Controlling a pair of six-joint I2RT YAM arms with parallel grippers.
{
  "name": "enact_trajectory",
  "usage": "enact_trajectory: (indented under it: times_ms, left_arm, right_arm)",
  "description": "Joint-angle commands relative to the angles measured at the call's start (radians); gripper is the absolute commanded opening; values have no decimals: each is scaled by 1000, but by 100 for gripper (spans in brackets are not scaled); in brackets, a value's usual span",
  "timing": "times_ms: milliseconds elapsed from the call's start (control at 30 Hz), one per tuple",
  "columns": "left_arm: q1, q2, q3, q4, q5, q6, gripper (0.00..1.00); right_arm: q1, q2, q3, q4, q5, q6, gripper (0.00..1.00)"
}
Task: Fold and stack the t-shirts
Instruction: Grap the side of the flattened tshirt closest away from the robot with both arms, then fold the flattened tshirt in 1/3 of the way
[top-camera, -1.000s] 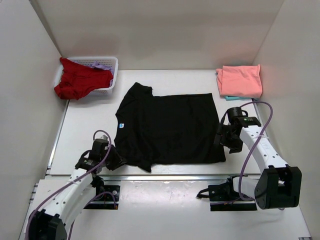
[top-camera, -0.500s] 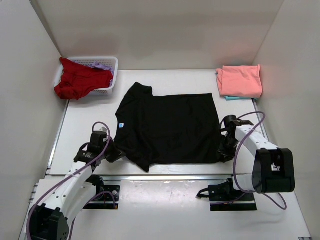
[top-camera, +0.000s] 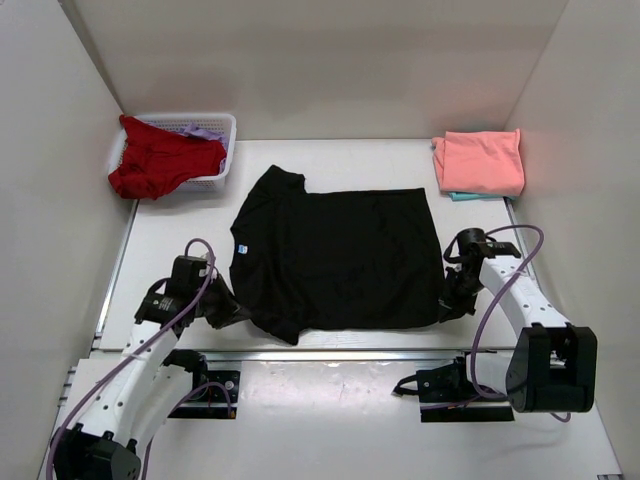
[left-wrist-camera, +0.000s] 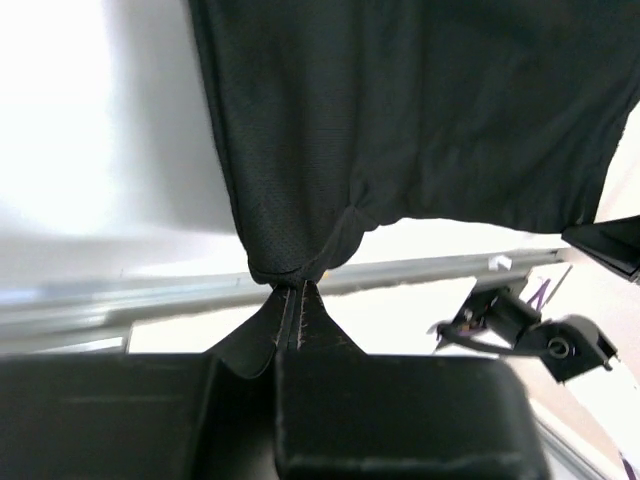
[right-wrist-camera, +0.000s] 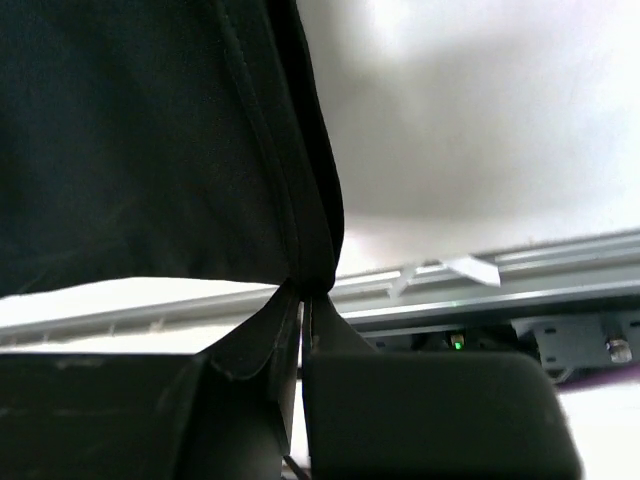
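The black t-shirt (top-camera: 340, 260) lies spread flat mid-table, its light-blue label (top-camera: 243, 251) near the left side. My left gripper (top-camera: 235, 308) is shut on the shirt's near-left edge; in the left wrist view a pinch of black cloth (left-wrist-camera: 400, 120) bunches at the gripper (left-wrist-camera: 290, 300). My right gripper (top-camera: 447, 305) is shut on the near-right corner; the right wrist view shows the hem of the shirt (right-wrist-camera: 130, 140) caught in the gripper (right-wrist-camera: 305, 300). A salmon-pink t-shirt (top-camera: 480, 160) lies folded at the back right. A red t-shirt (top-camera: 160, 160) hangs over the basket.
The white slatted basket (top-camera: 225, 130) stands at the back left, with a purple cloth (top-camera: 200, 130) inside. A teal cloth edge (top-camera: 462, 196) shows under the pink shirt. White walls close in the left, right and back. A metal rail (top-camera: 340, 352) runs along the table's near edge.
Both grippers have shut on the black shirt. The right gripper moved from the shirt's right edge down to its near-right corner; the left gripper shifted slightly against the near-left edge.
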Motion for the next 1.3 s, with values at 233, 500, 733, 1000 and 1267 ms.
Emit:
enact_trajectory:
  times_ms: [233, 500, 733, 1000, 1267]
  left_arm:
    - [44, 31, 63, -31, 46, -32, 0]
    - [119, 396, 173, 184, 59, 43, 0]
    - [167, 620, 328, 228, 63, 69, 0]
    - [194, 765, 400, 245, 51, 72, 0]
    - [209, 872, 446, 230, 34, 75, 19]
  right_arm:
    - [-106, 2, 75, -84, -46, -38, 0]
    - [-120, 235, 306, -39, -74, -42, 0]
    - [-114, 462, 518, -56, -69, -61, 0]
    - [-106, 674, 744, -79, -58, -71, 0]
    - [-85, 806, 890, -96, -63, -85, 1]
